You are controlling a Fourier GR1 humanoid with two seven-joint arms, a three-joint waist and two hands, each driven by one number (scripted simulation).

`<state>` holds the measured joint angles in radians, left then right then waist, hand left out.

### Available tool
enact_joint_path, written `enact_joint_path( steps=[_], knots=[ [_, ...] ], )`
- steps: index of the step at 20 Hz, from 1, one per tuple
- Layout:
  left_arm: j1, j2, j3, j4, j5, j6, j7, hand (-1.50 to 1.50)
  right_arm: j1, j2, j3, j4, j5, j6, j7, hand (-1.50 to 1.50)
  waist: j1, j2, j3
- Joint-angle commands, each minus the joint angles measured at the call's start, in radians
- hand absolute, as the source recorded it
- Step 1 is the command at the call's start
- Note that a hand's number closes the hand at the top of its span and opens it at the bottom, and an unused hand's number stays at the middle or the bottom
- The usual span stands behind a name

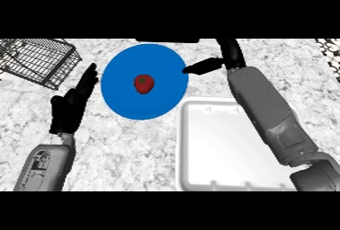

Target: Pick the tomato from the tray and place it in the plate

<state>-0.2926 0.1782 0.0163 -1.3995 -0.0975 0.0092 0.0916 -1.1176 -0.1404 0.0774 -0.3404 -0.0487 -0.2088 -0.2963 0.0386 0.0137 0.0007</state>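
A: How many plates do you count on the speckled grey stone counter (133,148)?

B: One, a round blue plate (126,101).

A: And pieces of fruit?

B: One small red tomato (144,84). I see no second one.

A: Trays?

B: A single white rectangular plastic tray (219,152) with rounded corners.

A: Any baskets?

B: One dark wire basket (36,60), partly cut off at the upper left corner.

A: Arms?

B: Two grey forearms, so two black hands: one left hand (72,105) and one right hand (207,66).

A: So the tally stands at one plate, one tomato, one tray, one basket, two hands.

B: Yes, and one counter beneath them all.
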Motion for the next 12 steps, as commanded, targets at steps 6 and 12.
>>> enact_joint_path(
  steps=[6, 12],
  knots=[
    [0.012, -0.018, -0.017, -0.054, -0.021, 0.016, 0.032, 0.0, 0.018, -0.143, -0.06, 0.139, 0.004, 0.177, -0.162, -1.5, 0.007, 0.004, 0.001],
    [-0.01, -0.047, -0.026, 0.0, -0.03, 0.023, 0.004, 0.0, 0.005, -0.193, -0.085, 0.192, 0.009, 0.218, -0.193, -1.5, 0.012, 0.01, 0.001]
  ],
)
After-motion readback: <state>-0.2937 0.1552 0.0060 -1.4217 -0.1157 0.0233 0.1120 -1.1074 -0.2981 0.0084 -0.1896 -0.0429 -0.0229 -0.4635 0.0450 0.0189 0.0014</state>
